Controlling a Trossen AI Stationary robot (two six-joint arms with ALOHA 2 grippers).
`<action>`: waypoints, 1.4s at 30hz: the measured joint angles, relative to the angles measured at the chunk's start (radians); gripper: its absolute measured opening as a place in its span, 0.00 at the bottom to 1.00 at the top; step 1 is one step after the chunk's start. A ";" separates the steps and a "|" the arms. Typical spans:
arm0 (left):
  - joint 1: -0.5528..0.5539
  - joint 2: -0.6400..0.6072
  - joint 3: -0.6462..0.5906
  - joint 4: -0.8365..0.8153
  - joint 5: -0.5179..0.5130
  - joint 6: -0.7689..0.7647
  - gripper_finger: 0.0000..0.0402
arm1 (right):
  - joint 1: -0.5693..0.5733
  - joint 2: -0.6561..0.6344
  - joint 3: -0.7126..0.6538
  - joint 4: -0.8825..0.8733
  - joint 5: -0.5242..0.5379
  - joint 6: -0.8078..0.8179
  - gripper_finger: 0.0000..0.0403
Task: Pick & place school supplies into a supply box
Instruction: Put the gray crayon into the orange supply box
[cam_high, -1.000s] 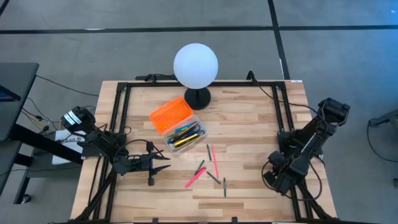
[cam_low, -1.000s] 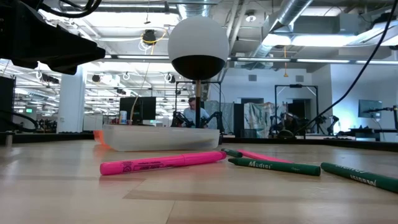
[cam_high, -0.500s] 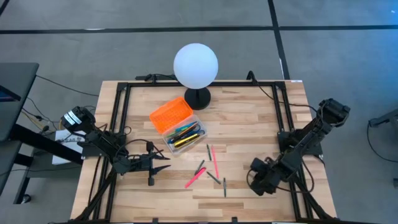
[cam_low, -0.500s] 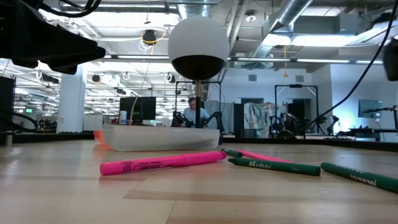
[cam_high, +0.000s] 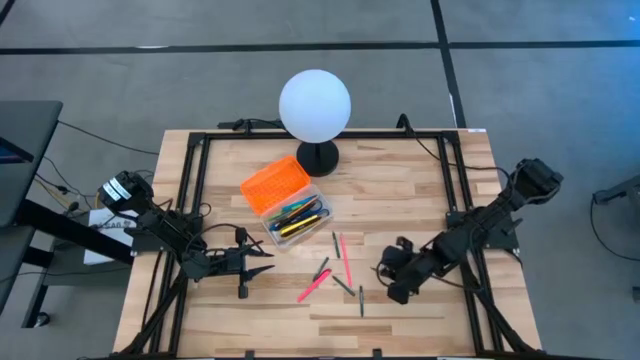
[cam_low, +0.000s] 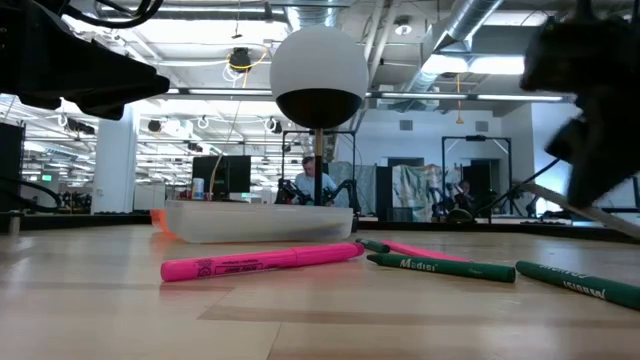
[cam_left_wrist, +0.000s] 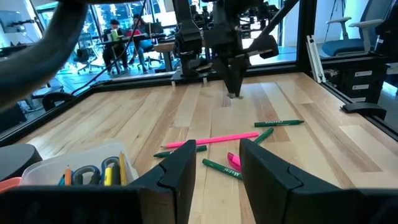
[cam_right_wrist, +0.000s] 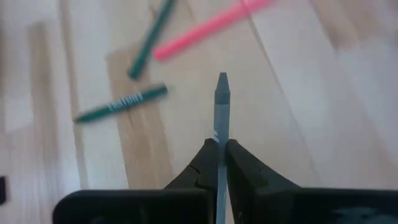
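Note:
The supply box (cam_high: 297, 218), a clear case with its orange ribbed lid (cam_high: 274, 183) open beside it, stands left of the table's middle and holds several pens and scissors. Pink and green pens (cam_high: 345, 260) and a pink marker (cam_high: 313, 287) lie loose on the wood right of it; they also show in the low view (cam_low: 262, 263). My right gripper (cam_high: 386, 274) hovers just right of these pens, shut on a grey crayon (cam_right_wrist: 221, 106). My left gripper (cam_high: 262, 262) is open and empty (cam_left_wrist: 217, 163), left of the pens. My right gripper pinches the grey crayon's shaft (cam_right_wrist: 220, 138) between its two fingers. The crayon lies along the fingers, and its pointed end (cam_right_wrist: 222, 81) sticks out past their tips. The fingers slant down at the table. The crayon is lifted clear of the wood.
A white globe lamp (cam_high: 315, 105) on a black foot stands at the far middle, just behind the box. Black frame rails run along the table's left, right and far sides. Bare wood lies near the front edge and at the far right.
My right gripper has travelled from the table's right edge toward the left, and now stands close beside the loose pens. It has come into the low view at the upper right. My left arm and the pens have kept still.

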 joint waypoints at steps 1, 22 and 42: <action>0.000 0.000 0.000 0.000 0.000 0.000 0.30 | -0.011 0.000 0.000 0.027 0.005 -0.048 0.01; 0.000 0.000 0.000 -0.008 0.000 0.002 0.30 | -0.223 -0.001 0.000 0.601 0.031 -0.815 0.01; 0.000 0.000 0.000 -0.041 -0.007 0.009 0.30 | -0.557 0.396 0.230 0.831 -0.007 -1.040 0.01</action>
